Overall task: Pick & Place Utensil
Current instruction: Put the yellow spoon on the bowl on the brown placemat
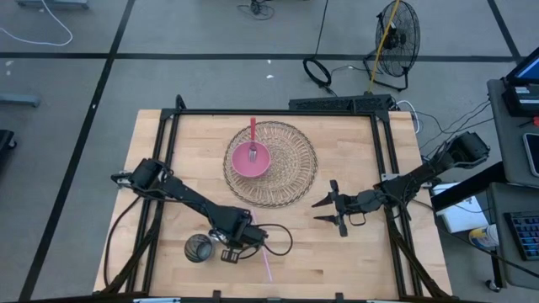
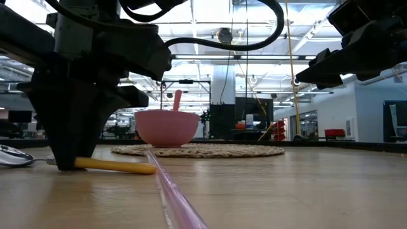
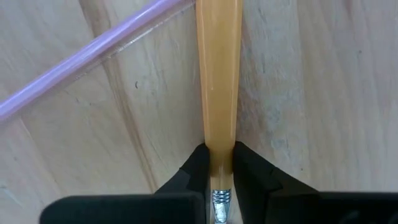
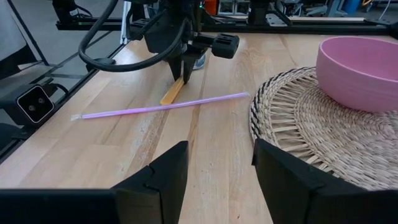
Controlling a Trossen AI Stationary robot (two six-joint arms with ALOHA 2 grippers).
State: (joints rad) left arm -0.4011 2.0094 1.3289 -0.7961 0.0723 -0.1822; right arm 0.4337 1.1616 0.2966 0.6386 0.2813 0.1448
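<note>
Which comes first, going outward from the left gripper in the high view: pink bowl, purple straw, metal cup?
1. purple straw: just beside the left gripper, toward the table's near edge.
2. metal cup: on the gripper's outer side, near the table's front-left corner.
3. pink bowl: farthest, on the woven mat at the table's middle-back.

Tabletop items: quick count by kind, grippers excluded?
Bowl: 1, pink bowl, on the mat
Woven mat: 1
Utensils: 2, red-handled fork in the bowl; yellow-handled utensil between the left gripper's fingers
Straw: 1, pink straw
Dark cup: 1
Total: 6
</note>
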